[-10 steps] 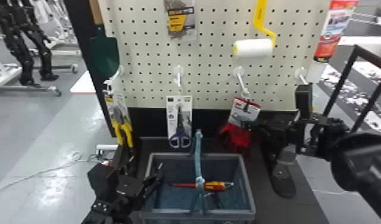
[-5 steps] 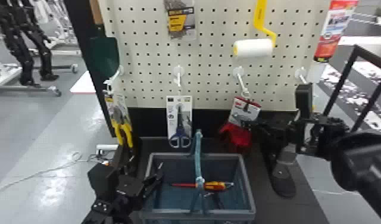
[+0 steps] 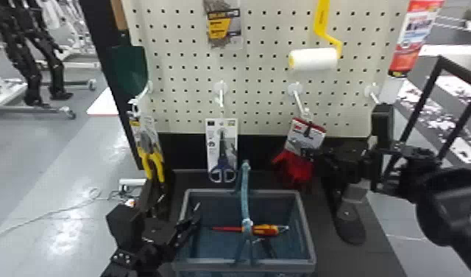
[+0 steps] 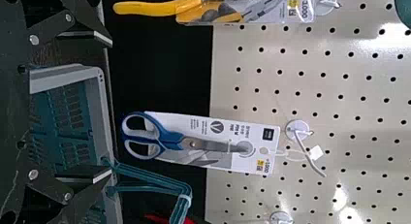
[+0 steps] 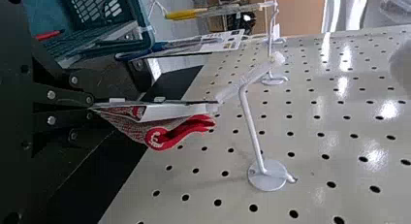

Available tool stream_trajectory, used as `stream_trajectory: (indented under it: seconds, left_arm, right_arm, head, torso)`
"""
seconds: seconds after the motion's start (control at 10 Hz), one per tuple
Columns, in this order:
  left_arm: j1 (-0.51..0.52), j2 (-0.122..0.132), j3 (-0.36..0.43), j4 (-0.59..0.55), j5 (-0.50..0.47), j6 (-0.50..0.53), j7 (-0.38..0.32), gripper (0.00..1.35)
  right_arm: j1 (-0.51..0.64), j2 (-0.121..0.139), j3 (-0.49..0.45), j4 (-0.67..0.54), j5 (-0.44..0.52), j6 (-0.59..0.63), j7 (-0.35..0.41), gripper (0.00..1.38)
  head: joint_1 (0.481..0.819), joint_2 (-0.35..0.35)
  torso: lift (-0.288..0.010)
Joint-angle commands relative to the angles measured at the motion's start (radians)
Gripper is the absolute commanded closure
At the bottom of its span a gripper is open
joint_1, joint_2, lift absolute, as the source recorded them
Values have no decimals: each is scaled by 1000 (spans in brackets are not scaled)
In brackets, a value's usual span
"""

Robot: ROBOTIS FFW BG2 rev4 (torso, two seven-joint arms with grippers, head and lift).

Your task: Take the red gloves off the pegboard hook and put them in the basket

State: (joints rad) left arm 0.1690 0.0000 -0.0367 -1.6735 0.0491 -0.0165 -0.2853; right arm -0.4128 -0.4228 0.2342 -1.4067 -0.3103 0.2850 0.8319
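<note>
1. Work area. The pegboard stands behind the basket, which is the receiving container. The right gripper is pinching the lower part of the card that carries the red gloves. The gloves hang at the hook, held there by a clear strap.

2. Step in hand: unhooking. Maintain the pinch on the card. Since the hook's end turns up, raise the strap above it, then draw it outward, away from the board. Keep the lift straight; a sideways pull could bend the card or snag the strap. The soft gloves will probably swing once free, so move slowly.

3. Clearances. Hold the load off the board face until the strap is clear. Cross the basket's board-side rim high enough for the drooping fingers of the gloves. The right half of the opening is the shorter route; the upright handle divides it from the left. The left gripper, its fingers spread, is by the basket's left side. Avoid the hanging scissors. Lower beside or onto the screwdriver.
</note>
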Motion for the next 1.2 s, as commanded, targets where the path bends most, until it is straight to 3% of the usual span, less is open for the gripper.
stream_trajectory:
  seconds: [0.0,0.2,0.4,0.6,0.8,1.1]
  left_arm:
    - [1,-2,0,-3,0,3,0,354]
    - [1,-2,-2,-5,0,4,0,354]
    - [7,-2,3,-12,0,6,0,354]
    - [9,3,3,-14,0,7,0,354]
    - [12,2,8,-14,0,6,0,354]
    - [9,5,8,-14,0,6,0,354]
  right_arm:
    - [42,1,-36,-66,20,26,0,1289]
    - [131,16,-93,-178,20,72,0,1289]
    - [226,58,-151,-348,65,152,-2,1289]
    - [290,108,-165,-406,59,206,13,1289]
    - [330,165,-173,-368,79,215,46,1289]
    - [318,205,-164,-252,116,187,99,1289]
  head:
    - [549,0]
    - [549,0]
    - [549,0]
    - [549,0]
    - [549,0]
    - [549,0]
  torso:
    - [-100]
    - [-100]
    - [-100]
    - [-100]
    - [-100]
    - [-100]
